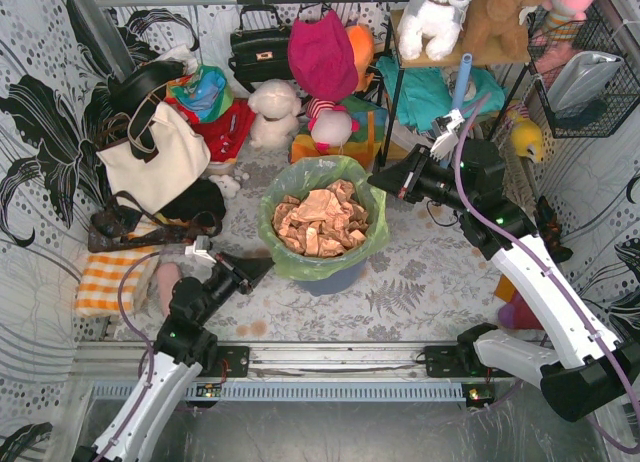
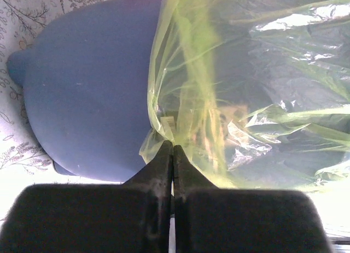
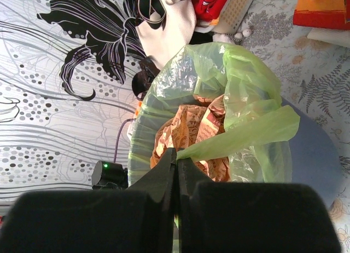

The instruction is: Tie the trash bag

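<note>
Green film of the trash bag (image 1: 350, 244), lining the blue bin (image 2: 87, 99), is clamped at 2 tips: our left pincer (image 2: 173, 149) on its skirt, right pincer (image 3: 176, 154) on a stretched rim strip. We risk tearing it by overpulling

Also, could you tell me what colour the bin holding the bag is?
Blue; the bin shows best in left wrist view.
</note>
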You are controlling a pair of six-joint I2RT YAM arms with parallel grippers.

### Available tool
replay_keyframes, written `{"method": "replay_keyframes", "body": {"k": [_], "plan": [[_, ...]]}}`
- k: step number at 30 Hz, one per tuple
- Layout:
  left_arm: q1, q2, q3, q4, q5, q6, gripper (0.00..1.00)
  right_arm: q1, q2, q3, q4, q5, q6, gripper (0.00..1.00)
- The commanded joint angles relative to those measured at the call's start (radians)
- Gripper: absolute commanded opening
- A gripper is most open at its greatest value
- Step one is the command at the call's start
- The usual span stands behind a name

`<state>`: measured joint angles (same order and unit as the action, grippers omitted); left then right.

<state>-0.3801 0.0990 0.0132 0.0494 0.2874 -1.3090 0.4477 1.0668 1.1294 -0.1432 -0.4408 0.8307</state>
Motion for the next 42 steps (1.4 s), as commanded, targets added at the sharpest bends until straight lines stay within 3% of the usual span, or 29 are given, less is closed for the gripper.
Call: {"method": "replay_keyframes", "body": {"k": [1, 11, 21, 24, 25, 30, 31, 36, 42], "plan": [[-0.005, -0.008, 0.033, -0.009, -0.011, 0.029, 0.00, -0.002, -0.021, 0.036, -0.003, 0.024, 0.008, 0.00], [-0.005, -0.005, 0.346, -0.357, -0.093, 0.231, 0.00, -0.001, -0.035, 0.026, -0.004, 0.032, 0.008, 0.00], [-0.004, 0.158, 0.602, -0.439, -0.062, 0.360, 0.00, -0.001, -0.049, 0.017, 0.040, 0.022, 0.032, 0.00], [-0.004, 0.233, 0.671, -0.553, -0.094, 0.383, 0.00, 0.000, -0.053, 0.013, 0.038, 0.026, 0.027, 0.00], [-0.004, 0.252, 0.674, -0.590, -0.109, 0.376, 0.01, 0.000, -0.056, 0.008, 0.040, 0.027, 0.029, 0.00], [-0.005, 0.231, 0.575, -0.549, -0.090, 0.307, 0.42, 0.000, -0.062, -0.008, 0.039, 0.037, 0.026, 0.00], [-0.005, 0.215, 0.552, -0.526, -0.082, 0.290, 0.47, -0.001, -0.061, -0.007, 0.036, 0.039, 0.025, 0.00], [-0.005, 0.109, 0.424, -0.457, -0.072, 0.189, 0.47, 0.000, -0.057, 0.002, 0.037, 0.042, 0.021, 0.00], [-0.005, 0.015, 0.229, -0.245, 0.006, 0.089, 0.49, 0.000, -0.046, 0.009, 0.032, 0.040, 0.022, 0.00]]}}
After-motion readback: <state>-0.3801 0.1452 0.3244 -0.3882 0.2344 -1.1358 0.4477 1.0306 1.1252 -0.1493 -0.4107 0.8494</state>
